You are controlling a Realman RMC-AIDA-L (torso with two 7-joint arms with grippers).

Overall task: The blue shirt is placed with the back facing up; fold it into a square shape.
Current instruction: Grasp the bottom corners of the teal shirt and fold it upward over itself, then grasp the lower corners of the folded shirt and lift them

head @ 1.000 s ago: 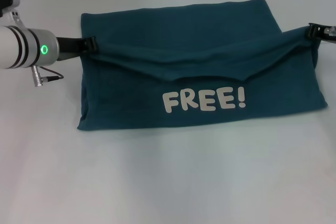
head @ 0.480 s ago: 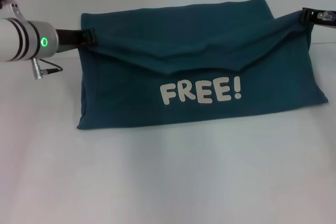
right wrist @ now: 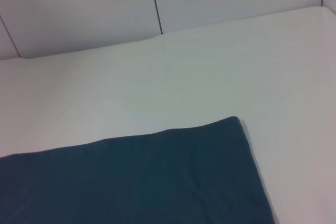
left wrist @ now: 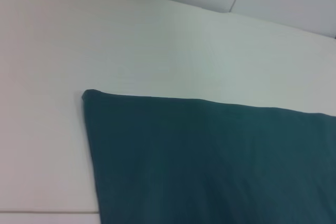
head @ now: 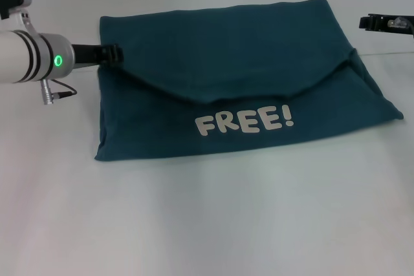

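The left gripper (head: 115,53), a black two-finger tool on a white arm with a green status light, sits at the far-left edge of the large dark teal-blue soft cotton shirt (head: 233,75). Whether its fingers clasp the hem or have let go cannot be told from these views. The right gripper (head: 370,22), also black, hangs just beyond the garment's far-right corner, apart from the cloth and holding nothing; whether its fingers are parted cannot be told either.

The shirt lies flat across the middle of the white table (head: 207,224), its near portion turned over the far portion so that the white "FREE!" lettering (head: 244,121) faces up. The turned flap's edge sags in a shallow curve between the two grippers, and its right end flares out to a point beyond the layer beneath. Both wrist views show only a far corner of the cloth on the bare tabletop.

The fabric looks light and limp, likely to drape, wrinkle and drag rather than hold a line. It is best pinched at corners or along a hem, both layers together, and lifted evenly from both sides. The fold appears partly done, a wide rectangle not yet a square. No containers are in view.
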